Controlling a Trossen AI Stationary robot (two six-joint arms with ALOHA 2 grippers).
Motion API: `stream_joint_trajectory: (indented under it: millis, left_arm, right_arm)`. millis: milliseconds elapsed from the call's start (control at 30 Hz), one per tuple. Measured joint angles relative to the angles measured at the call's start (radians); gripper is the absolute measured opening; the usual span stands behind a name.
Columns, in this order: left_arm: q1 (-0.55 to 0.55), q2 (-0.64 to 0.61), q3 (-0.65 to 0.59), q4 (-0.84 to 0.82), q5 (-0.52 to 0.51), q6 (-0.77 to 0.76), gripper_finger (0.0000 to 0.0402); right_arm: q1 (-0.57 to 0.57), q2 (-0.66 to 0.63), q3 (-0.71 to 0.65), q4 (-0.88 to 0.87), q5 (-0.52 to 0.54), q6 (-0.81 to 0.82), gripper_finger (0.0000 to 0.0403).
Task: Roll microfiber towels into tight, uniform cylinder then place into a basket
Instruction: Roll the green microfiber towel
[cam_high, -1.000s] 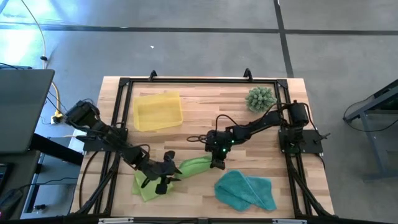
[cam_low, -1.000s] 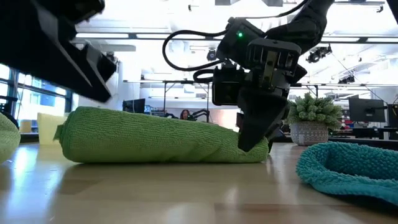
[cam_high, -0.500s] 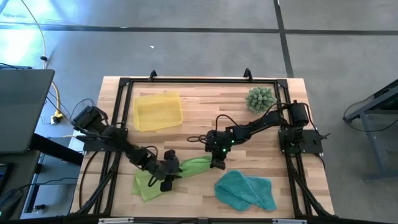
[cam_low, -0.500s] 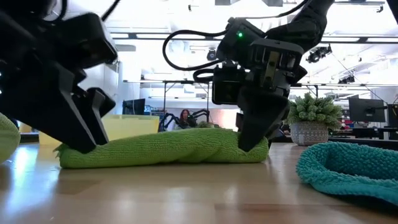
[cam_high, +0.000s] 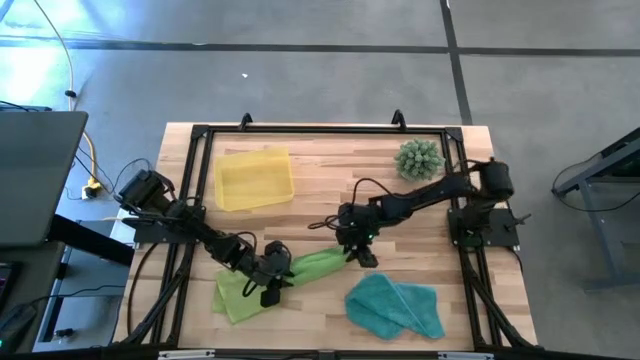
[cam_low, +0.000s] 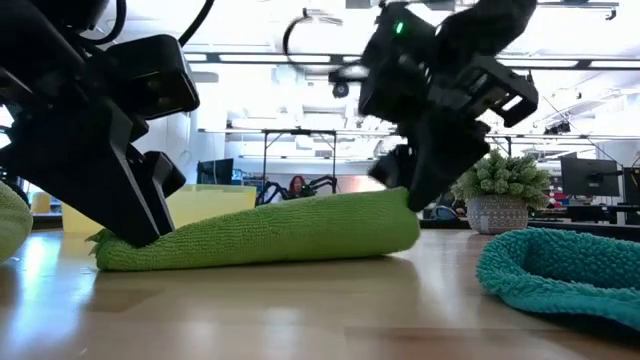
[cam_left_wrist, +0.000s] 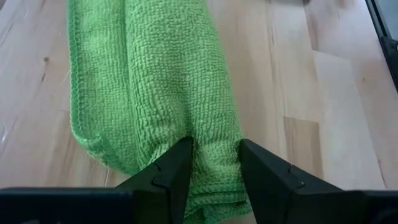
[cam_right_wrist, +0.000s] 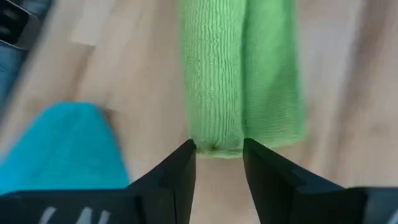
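A lime green towel (cam_high: 312, 266) lies rolled into a long, ribbed cylinder near the front of the desk (cam_high: 330, 175), its far end looser and flatter. The left claw (cam_left_wrist: 214, 163) pinches one end of the roll between its fingers. The right claw (cam_right_wrist: 217, 163) stands open at the other end, lifted just off it. A second green towel (cam_high: 232, 298) lies beside the roll, a teal towel (cam_high: 395, 306) crumpled nearby, and the yellow basket (cam_high: 254, 178) sits well apart.

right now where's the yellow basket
In the high view the basket sits toward the table's far left, apart from the rolled green towel and across from the spiky plant.
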Motion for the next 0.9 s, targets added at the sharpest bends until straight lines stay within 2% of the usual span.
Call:
stream_joint_trajectory:
  millis: [200,367,567,733,900]
  left_arm:
    - [0.0,0.001,-0.001,0.004,0.002,-0.017,0.0129]
    - [-0.001,0.001,-0.002,0.005,0.003,-0.034,0.0129]
    - [-0.001,0.004,-0.004,0.027,0.007,-0.061,0.0129]
    - [0.006,0.004,-0.004,0.028,0.014,-0.082,0.0129]
    - [0.013,0.004,-0.004,0.028,0.026,-0.083,0.0129]
  right_arm:
    - [0.142,-0.071,0.0,-0.012,0.291,-0.12,0.0126]
    - [0.302,-0.072,0.0,0.013,0.523,-0.131,0.0126]
    - [0.455,-0.072,0.001,0.097,0.862,-0.13,0.0126]
    - [0.488,-0.055,0.003,0.167,0.892,-0.093,0.0126]
    - [0.45,0.009,0.003,0.16,0.887,0.02,0.0126]
